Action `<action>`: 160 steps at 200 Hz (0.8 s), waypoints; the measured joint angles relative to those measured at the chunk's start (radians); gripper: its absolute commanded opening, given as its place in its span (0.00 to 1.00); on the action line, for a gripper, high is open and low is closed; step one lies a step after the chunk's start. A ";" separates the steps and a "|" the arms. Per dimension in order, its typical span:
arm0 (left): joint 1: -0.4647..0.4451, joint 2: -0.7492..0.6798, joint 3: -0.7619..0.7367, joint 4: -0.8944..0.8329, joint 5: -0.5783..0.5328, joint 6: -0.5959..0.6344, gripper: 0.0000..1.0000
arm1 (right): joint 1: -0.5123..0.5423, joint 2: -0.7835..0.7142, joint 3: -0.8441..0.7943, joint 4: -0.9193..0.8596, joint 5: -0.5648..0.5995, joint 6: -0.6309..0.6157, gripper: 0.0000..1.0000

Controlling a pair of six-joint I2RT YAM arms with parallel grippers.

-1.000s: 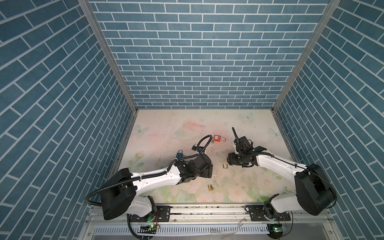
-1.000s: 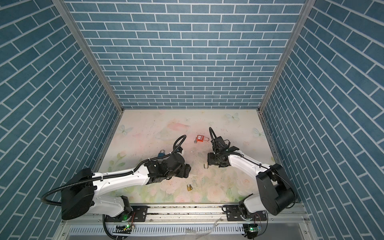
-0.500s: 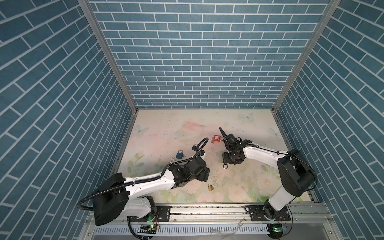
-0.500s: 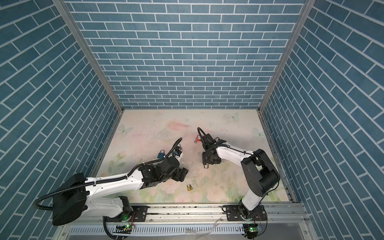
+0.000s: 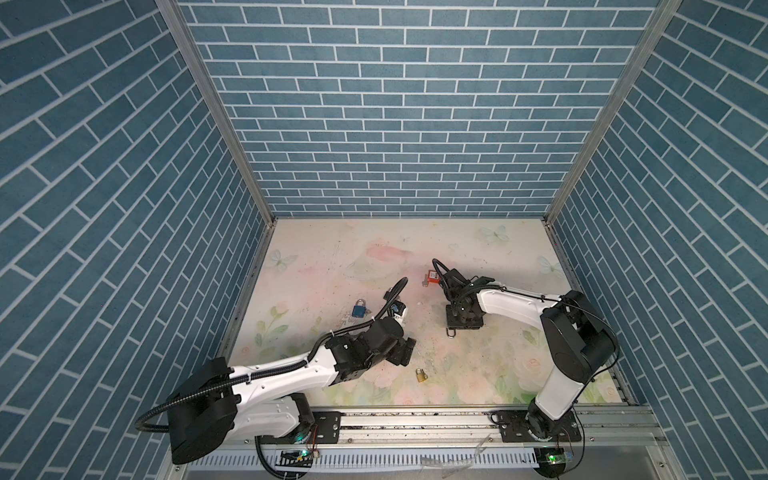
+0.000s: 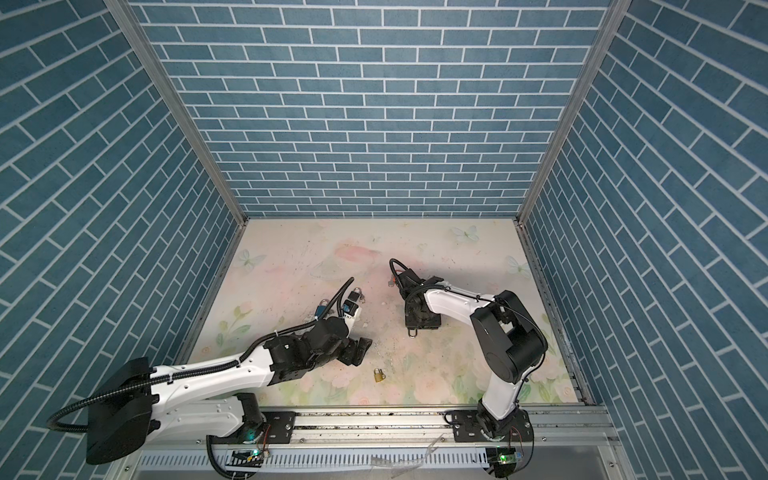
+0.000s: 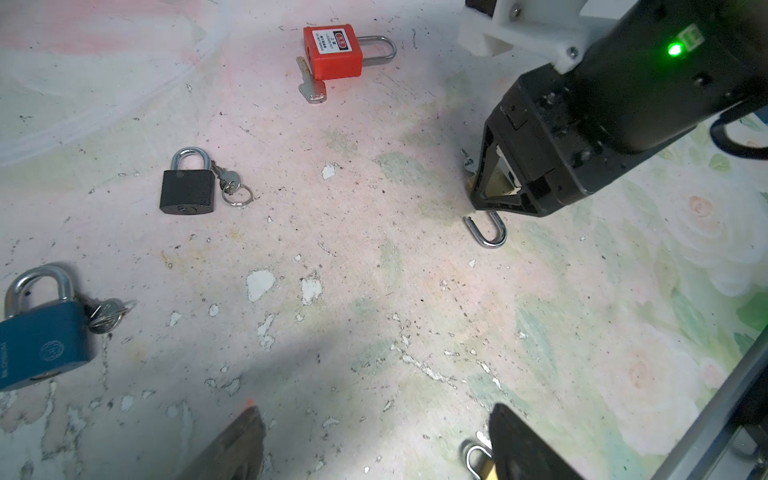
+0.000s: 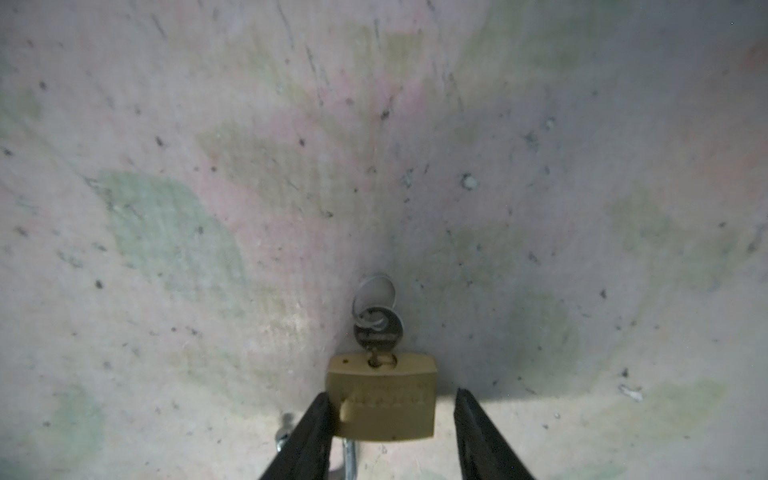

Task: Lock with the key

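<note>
The right arm rises from its base on the front rail, reaches in toward the middle and bends at the wrist, so the right gripper (image 5: 462, 325) points straight down at the floral mat (image 5: 478, 249). Its fingers (image 8: 320, 419) straddle the brass padlock (image 8: 382, 399), which lies flat. One finger touches the body's edge and the other stands clear of it, so the jaws are not clamped. The key (image 8: 378, 328) sits in the keyhole with its ring (image 8: 374, 291) lying beyond, and the shackle (image 7: 488, 232) pokes out from under the gripper. The left arm stretches low over the mat, and the left gripper (image 5: 405, 353) is spread wide and holds nothing, just beside a small brass padlock (image 5: 421, 375). Well apart lie a red safety padlock (image 7: 332, 52) with a white label too small to read, a black padlock (image 7: 188, 191), and a blue padlock (image 7: 39, 336) with a round emblem and illegible lettering.
</note>
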 measured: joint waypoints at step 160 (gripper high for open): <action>0.000 -0.113 -0.076 0.045 -0.009 0.003 0.86 | 0.052 0.059 0.068 0.044 -0.230 0.725 0.44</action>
